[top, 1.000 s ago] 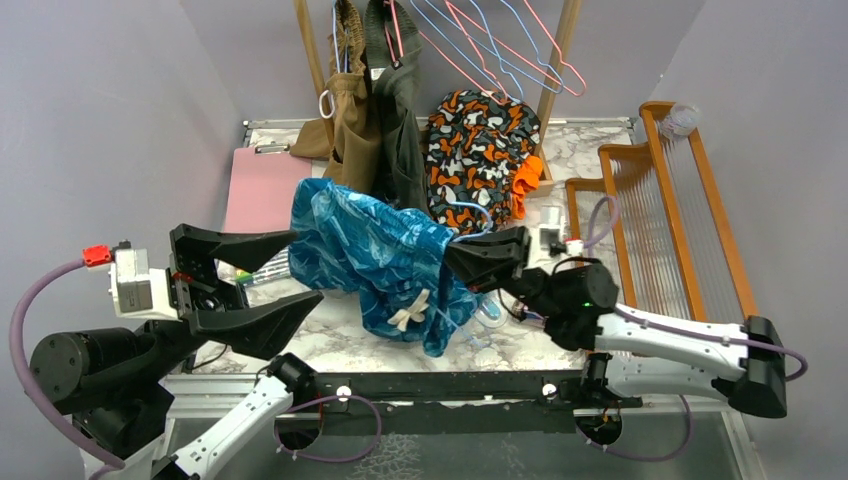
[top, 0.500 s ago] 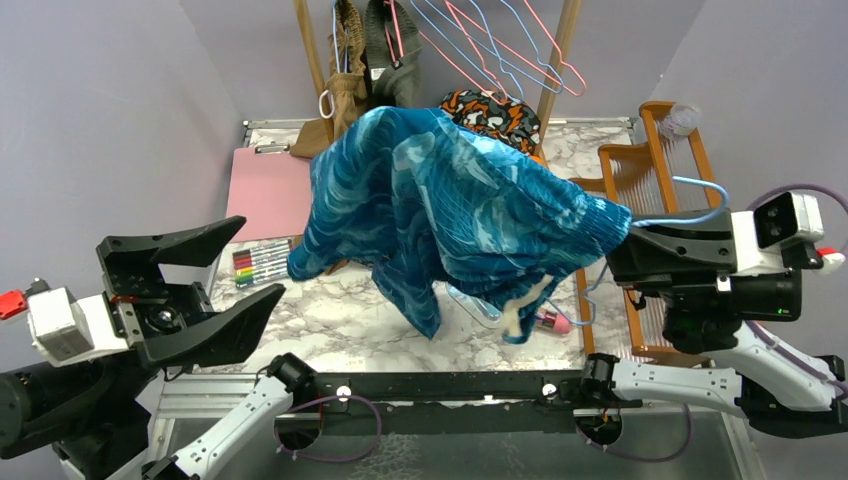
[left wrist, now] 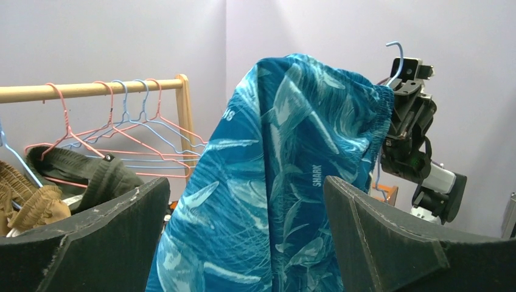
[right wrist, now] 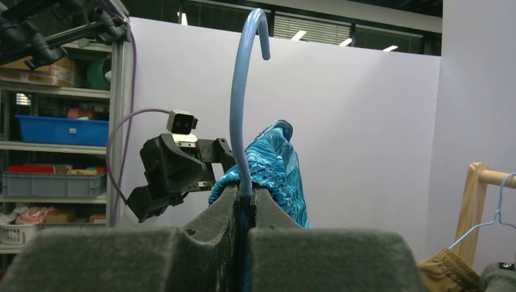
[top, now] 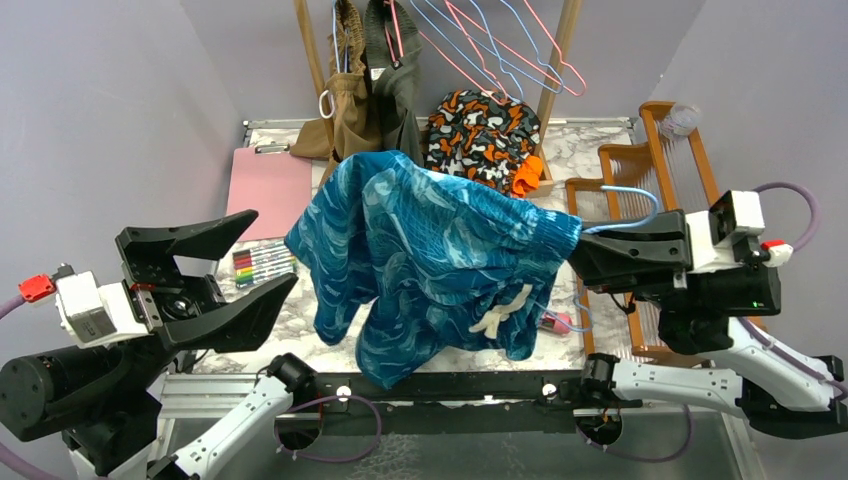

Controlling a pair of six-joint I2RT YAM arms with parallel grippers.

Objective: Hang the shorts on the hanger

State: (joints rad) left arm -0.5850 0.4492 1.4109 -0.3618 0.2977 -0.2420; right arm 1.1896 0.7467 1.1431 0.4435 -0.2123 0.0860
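Note:
The teal-blue shorts (top: 440,260) hang draped over the light-blue wire hanger (top: 630,195), held up in the air above the table, cream drawstring at the front. My right gripper (top: 580,255) is shut on the hanger's neck; the hook (right wrist: 243,91) rises above its jaws and the waistband (right wrist: 271,161) bunches just behind them. My left gripper (top: 260,250) is open and empty, to the left of the shorts, which fill its view (left wrist: 280,182) between the two fingers. The hanger's triangle is partly hidden under the cloth.
A wooden rail at the back carries tan and olive garments (top: 370,90) and several pink and blue wire hangers (top: 500,45); an orange-black-white garment lies below it. A pink clipboard (top: 268,185) and markers (top: 262,262) lie left. A wooden rack (top: 650,210) stands right.
My right gripper lifted the hanger with the shorts off the table, swung right, then came back slightly left and lower. The shorts now hang spread out. My left gripper stayed open and drew back slightly left.

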